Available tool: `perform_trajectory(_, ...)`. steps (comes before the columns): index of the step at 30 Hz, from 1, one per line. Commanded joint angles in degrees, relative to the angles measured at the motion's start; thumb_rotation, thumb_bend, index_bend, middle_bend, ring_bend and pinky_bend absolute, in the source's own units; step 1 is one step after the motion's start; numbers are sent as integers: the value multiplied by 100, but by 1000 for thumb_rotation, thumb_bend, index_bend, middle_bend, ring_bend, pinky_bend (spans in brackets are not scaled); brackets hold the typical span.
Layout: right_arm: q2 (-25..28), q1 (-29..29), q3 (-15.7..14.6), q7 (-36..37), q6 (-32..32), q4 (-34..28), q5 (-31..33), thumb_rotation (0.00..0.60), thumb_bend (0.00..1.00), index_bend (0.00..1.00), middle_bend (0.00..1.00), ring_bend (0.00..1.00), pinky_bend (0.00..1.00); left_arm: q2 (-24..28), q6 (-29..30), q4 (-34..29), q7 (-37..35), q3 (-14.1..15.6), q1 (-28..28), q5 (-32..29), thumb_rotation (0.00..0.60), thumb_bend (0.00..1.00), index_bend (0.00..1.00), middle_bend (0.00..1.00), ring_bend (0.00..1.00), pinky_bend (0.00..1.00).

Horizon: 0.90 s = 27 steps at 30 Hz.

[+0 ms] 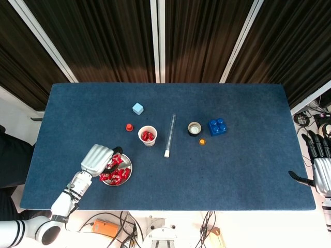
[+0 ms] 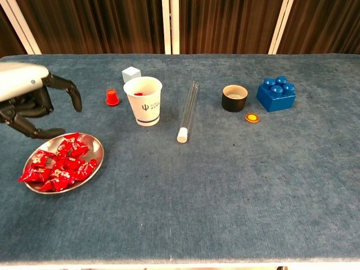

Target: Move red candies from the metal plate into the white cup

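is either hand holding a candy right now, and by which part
Nothing is held. The left hand hovers over the metal plate of red candies with fingers spread and empty. The right hand sits off the table edge, open and empty.

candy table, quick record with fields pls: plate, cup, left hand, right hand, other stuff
plate: metal plate piled with red candies
cup: white cup, upright, some candies inside
left hand: left hand open above plate's left side, holding nothing
right hand: right hand off the table's edge, open
other: glass tube, blue brick
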Motion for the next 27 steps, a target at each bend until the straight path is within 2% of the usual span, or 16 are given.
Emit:
perform_trajectory(1,6,8,-7,-20,-9,-22,-3,600,172,0,0,0,0,-114,-110,121,41,87,60,85,600,224,392,955,864,877)
perform_trajectory(8,-22,-12,-42,-40,-25,-31,24,600,172,0,0,0,0,-243,-363,270,219,175,140,55,600,224,392,955,863,873)
perform_trajectory(27,-55,-20,-44,-50,-32,-22,78,600,173,0,0,0,0,-433,-858,526,581,2,116,-291,600,267,423,955,863,873)
